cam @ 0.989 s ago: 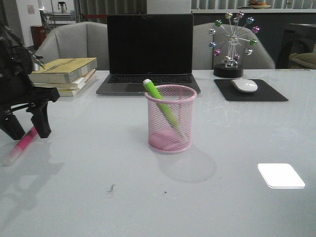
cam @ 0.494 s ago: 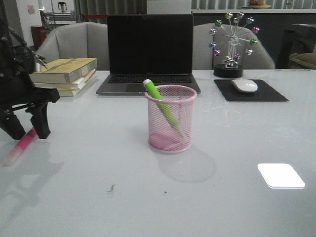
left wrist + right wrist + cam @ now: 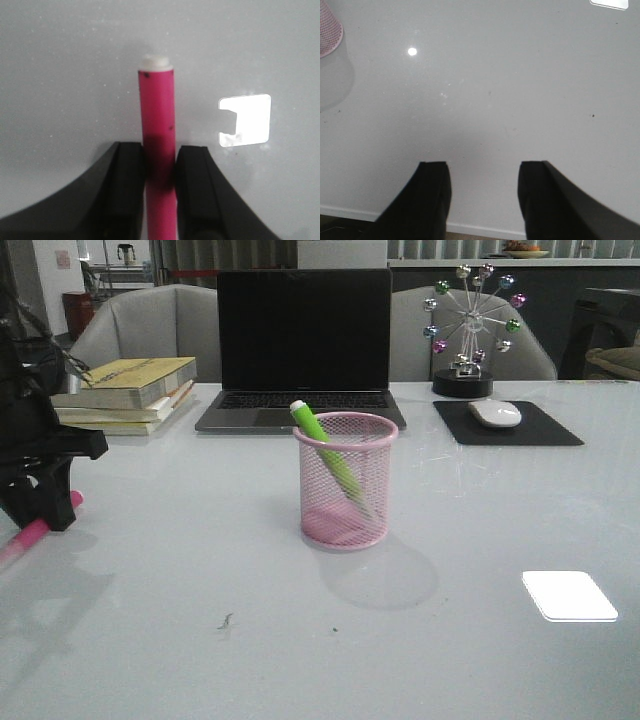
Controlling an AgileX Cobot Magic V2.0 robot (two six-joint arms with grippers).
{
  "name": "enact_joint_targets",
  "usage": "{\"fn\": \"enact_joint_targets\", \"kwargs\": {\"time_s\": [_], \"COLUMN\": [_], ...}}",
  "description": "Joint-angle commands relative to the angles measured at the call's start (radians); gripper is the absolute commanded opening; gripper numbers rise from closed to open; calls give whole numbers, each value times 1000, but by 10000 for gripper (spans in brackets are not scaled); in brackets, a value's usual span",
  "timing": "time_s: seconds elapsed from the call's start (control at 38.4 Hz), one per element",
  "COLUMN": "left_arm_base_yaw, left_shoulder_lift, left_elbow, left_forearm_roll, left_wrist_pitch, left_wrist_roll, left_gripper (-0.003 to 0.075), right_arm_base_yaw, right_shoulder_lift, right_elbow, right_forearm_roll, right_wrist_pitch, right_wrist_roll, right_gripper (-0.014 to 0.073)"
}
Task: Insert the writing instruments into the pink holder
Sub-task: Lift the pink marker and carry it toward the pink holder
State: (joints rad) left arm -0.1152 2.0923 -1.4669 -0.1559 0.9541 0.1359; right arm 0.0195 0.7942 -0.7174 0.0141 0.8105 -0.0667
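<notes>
The pink holder (image 3: 345,480) stands upright mid-table, and the lime green marker (image 3: 322,443) leans inside it with its white end over the rim. At the far left, the pink marker (image 3: 28,536) lies flat on the table. My left gripper (image 3: 42,508) is down on it. In the left wrist view both fingers (image 3: 127,190) press against the sides of the pink marker (image 3: 157,115), whose whitish cap end points away from the left gripper (image 3: 159,155). My right gripper (image 3: 482,172) is open over bare table near the front edge, with the pink holder's (image 3: 327,31) rim off at a corner.
A shut-off laptop (image 3: 303,350) sits behind the holder. A stack of books (image 3: 130,390) is at the back left. A mouse (image 3: 495,413) on a black pad and a ball ornament (image 3: 470,325) are at the back right. A bright light patch (image 3: 568,595) lies on the table.
My left gripper has dropped lower and shifted left, and its spread fingers have shut on the pink marker. The holder and green marker have not moved.
</notes>
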Motion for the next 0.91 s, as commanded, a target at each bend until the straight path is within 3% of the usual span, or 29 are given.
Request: {"fn": "enact_joint_targets", "kwargs": {"time_s": [0.0, 0.05, 0.36, 0.88], "left_arm_base_yaw": [-4, -4, -15, -180], "left_shoulder_lift": [0, 0, -71, -316], "left_elbow": [7, -3, -134, -188], "left_forearm_roll": [-12, -12, -59, -124], "left_wrist_pitch": [78, 81, 64, -352], "left_wrist_roll": [-8, -8, 42, 85], "left_gripper": [134, 86, 99, 99], "right_arm_base_yaw": [-8, -8, -8, -8], "right_shoulder_lift": [-9, -9, -9, -9], "right_elbow": [-28, -28, -28, -28], "right_forearm_roll": [-14, -14, -14, -14], "right_wrist_pitch": [-61, -61, -60, -61], "right_wrist_roll": [-3, -3, -3, -3], "right_gripper": [429, 429, 429, 429]}}
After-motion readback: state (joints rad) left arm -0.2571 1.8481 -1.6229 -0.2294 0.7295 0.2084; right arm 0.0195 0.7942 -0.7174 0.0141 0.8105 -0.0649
